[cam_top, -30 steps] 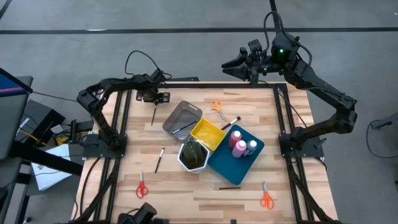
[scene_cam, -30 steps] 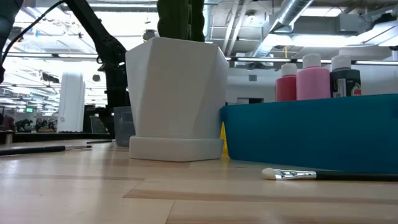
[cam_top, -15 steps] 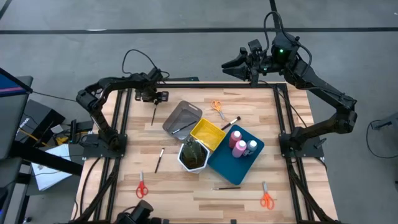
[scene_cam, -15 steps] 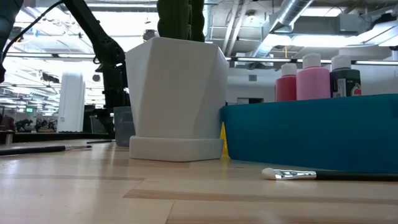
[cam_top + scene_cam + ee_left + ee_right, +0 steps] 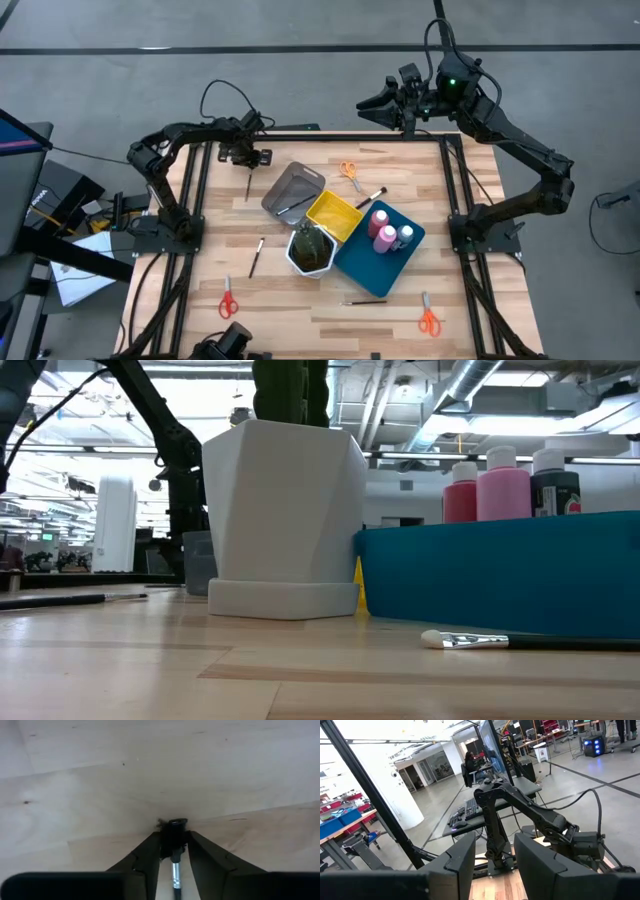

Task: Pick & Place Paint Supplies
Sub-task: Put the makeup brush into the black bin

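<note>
L gripper (image 5: 249, 160) sits low over the far-left corner of the table (image 5: 300, 310), closing on a thin dark-tipped brush (image 5: 247, 184). Left wrist view: the fingers (image 5: 147, 857) are narrow, one each side of the brush end (image 5: 173, 840), pinching or all but pinching it; can't tell if contact is firm yet.

Key relation: the brush's long axis runs from the fingers back toward the near edge of the table, roughly along the left edge. The fingers straddle its far end, crosswise to the shaft, so the grip is at the end, not mid-shaft. Judgement: on lift the brush may hang or swing from that end.

Grey tray (image 5: 292, 190) lies just beside the brush, toward table centre, w/ another brush inside. Yellow tray (image 5: 333, 216) and blue tray (image 5: 378, 262) are further toward the right edge; the pink bottles (image 5: 382, 229) and the white-capped bottle (image 5: 405, 235) stand in the blue tray. White hexagonal pot (image 5: 311, 250) touches the yellow tray.

Other loose supplies on the table: a brush near the left edge (image 5: 256, 256), a brush near the near edge (image 5: 364, 301), one just beside the yellow tray (image 5: 371, 197), orange scissors near the far edge (image 5: 350, 173), red scissors (image 5: 227, 301) and orange scissors (image 5: 428, 317) near the near edge.

R gripper (image 5: 372, 103) waits raised beyond the far edge, well apart from everything; fingers (image 5: 462, 857) part-open, holding nothing. L arm is clearly the nearer one for this brush.
</note>
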You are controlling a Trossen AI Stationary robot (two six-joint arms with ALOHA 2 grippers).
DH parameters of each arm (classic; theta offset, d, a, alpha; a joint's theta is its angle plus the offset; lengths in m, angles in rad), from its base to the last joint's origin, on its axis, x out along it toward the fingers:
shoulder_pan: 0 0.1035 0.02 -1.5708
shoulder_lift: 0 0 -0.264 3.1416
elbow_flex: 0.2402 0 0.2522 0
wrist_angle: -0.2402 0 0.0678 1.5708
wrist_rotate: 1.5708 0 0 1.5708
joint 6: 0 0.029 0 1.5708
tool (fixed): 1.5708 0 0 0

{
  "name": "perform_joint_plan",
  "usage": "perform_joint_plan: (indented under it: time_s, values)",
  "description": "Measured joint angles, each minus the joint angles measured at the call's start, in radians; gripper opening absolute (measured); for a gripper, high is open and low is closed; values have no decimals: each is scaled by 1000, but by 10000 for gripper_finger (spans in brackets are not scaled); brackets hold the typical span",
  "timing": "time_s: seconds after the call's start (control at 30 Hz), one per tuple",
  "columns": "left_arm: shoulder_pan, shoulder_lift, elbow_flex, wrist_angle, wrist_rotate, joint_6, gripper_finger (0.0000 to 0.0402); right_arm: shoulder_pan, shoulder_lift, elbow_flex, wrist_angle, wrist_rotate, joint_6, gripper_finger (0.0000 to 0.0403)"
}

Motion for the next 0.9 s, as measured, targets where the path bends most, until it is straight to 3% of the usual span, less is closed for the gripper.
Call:
perform_joint_plan:
  time_s: [0.3,0.6,0.9]
  values:
    - [5,4,-1,21,19,-1,12,8,0,0,0,0,3,132]
    - [5,-33,-6,25,48,21,5,8,0,0,0,0,3,132]
    - [5,-241,-8,19,116,29,3,7,0,0,0,0,1,132]
